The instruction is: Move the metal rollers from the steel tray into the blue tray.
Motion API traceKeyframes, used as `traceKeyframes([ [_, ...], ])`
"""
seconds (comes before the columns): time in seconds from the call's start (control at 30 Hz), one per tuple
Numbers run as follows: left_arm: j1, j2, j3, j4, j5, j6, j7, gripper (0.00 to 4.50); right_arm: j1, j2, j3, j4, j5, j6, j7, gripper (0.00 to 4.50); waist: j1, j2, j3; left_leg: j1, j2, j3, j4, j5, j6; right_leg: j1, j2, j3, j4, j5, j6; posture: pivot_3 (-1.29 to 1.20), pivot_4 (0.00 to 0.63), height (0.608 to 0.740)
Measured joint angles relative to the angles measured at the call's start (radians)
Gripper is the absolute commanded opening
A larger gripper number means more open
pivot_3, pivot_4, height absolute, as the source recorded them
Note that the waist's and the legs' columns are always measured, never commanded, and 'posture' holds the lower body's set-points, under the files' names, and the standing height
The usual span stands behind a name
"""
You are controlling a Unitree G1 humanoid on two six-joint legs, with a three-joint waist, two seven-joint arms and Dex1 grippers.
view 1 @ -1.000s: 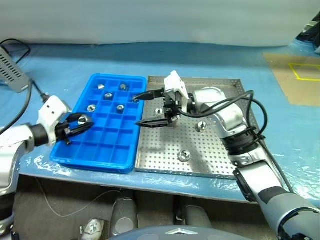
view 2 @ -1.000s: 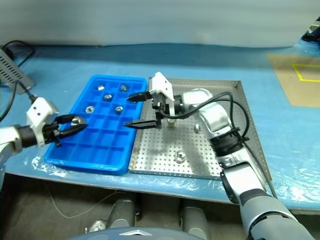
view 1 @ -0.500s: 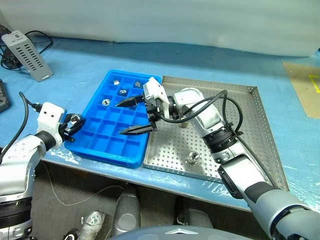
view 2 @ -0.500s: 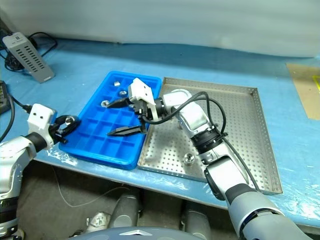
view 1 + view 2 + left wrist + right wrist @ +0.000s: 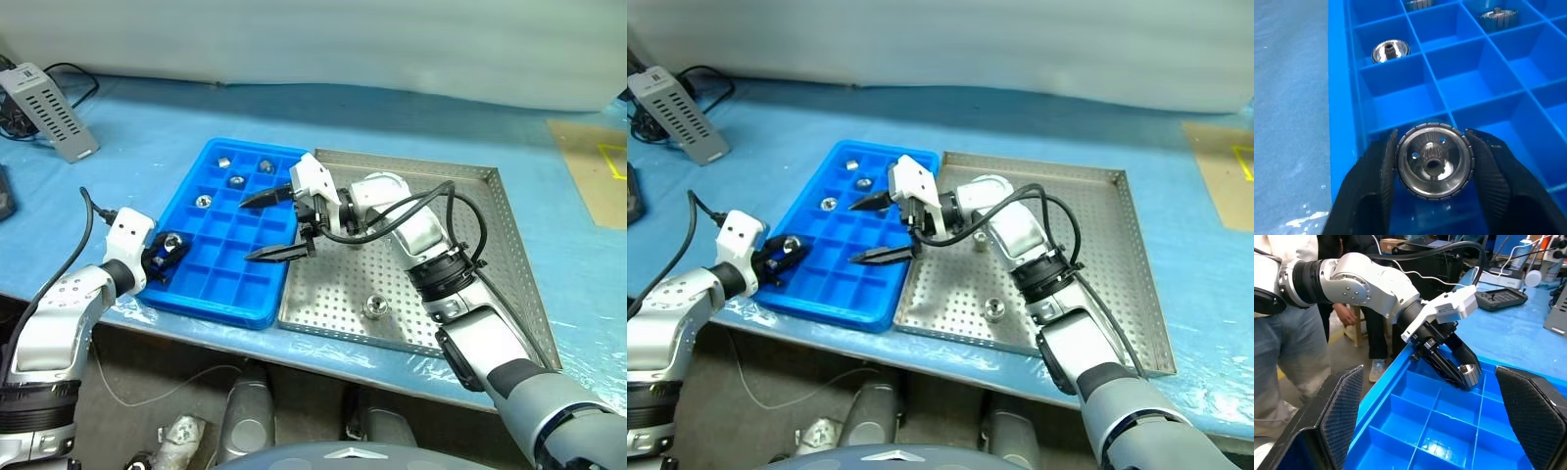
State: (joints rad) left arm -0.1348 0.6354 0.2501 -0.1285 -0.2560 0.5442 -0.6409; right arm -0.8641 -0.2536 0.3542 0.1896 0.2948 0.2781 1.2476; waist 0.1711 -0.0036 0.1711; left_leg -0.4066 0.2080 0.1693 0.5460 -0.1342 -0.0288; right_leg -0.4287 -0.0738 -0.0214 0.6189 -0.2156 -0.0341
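Left wrist view: left gripper clamping roller over blue tray edge compartment. Right gripper hovering over blue tray, jaws gaping, empty.

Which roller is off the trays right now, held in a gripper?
The roller between the left gripper's fingers, over the blue tray's near-left edge. The others lie loose: four in the tray's far compartments, some on the steel tray.
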Motion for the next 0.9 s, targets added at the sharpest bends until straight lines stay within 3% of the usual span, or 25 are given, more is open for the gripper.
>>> traceKeyframes([
  [0.23,-0.06,0.027,-0.008,-0.045,-0.053,0.035,-0.036,3.25,0.043,-0.036,-0.019,-0.024,-0.018,-0.002,-0.035,4.5,-0.011,0.0,0.0,-0.001,0.0,0.0,0.001,0.0,0.0,0.0,0.0,0.0,0.001,0.0,-0.001,0.19,0.15,0.74],
  [0.47,-0.26,0.078,-0.076,-0.188,-0.205,0.089,-0.189,3.25,0.089,-0.098,-0.04,-0.11,-0.015,0.046,-0.057,4.5,-0.019,0.0,0.0,-0.002,0.0,0.0,0.004,0.001,0.0,0.0,0.0,-0.001,0.002,0.0,-0.001,0.13,0.15,0.74],
  [0.57,-0.378,0.079,-0.162,-0.134,-0.207,0.065,-0.269,3.25,0.114,-0.143,-0.071,-0.158,-0.014,0.079,-0.083,4.5,-0.029,0.0,0.0,0.0,-0.001,0.002,0.005,0.001,0.0,0.0,0.0,0.002,0.004,0.0,-0.001,0.01,0.15,0.74],
  [0.7,-0.427,0.04,-0.34,0.007,-0.127,-0.027,-0.368,3.25,0.157,-0.194,-0.133,-0.21,-0.016,0.117,-0.152,4.5,-0.053,0.0,0.0,0.002,-0.001,0.002,0.005,0.001,0.0,0.003,0.0,0.002,0.003,0.0,0.0,-0.12,0.15,0.74],
  [0.9,-0.536,-0.084,-0.548,0.261,-0.003,-0.191,-0.514,3.25,0.396,-0.324,-0.258,-0.415,-0.013,0.23,-0.275,4.5,-0.082,0.0,0.0,0.0,-0.002,0.003,0.006,0.001,0.0,0.004,0.0,0.003,0.0,-0.001,0.001,-0.32,0.15,0.74],
])
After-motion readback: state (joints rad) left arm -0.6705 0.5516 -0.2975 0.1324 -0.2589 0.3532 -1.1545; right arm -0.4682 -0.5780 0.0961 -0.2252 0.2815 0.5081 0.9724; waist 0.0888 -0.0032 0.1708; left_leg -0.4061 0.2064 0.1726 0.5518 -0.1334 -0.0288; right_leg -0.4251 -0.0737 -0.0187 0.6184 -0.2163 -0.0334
